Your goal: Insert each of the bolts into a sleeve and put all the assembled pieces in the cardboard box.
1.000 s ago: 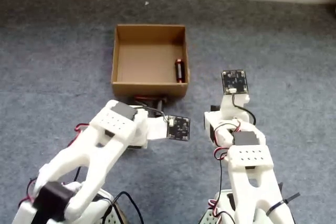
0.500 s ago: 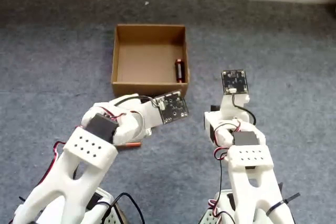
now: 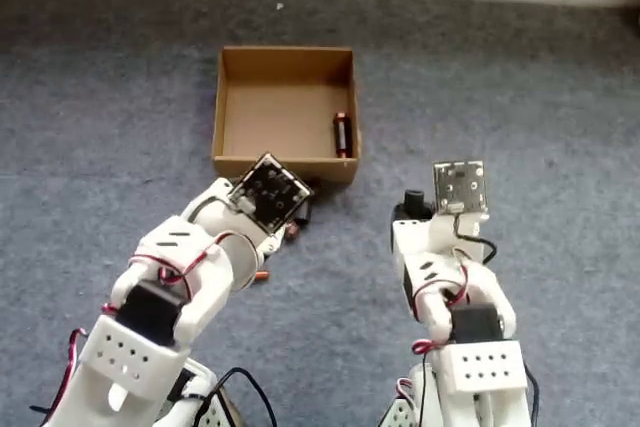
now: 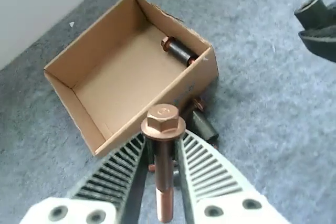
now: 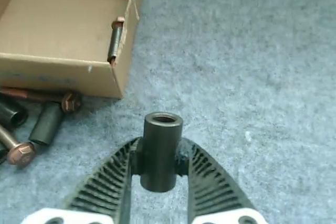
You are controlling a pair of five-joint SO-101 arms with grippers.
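A copper bolt is pinched between my left fingers, head outward, near the cardboard box. My right fingers clamp a dark sleeve. One assembled piece lies in the box. Loose bolts and sleeves rest against its front wall on the grey carpeted worktop.

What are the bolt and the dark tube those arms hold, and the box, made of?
The bolt looks like metal with a copper-coloured plating: it shines along its shank. The sleeve seems dark, matte metal, maybe blackened steel, though plastic can't be ruled out. The box is plain brown cardboard, with raw cut edges.
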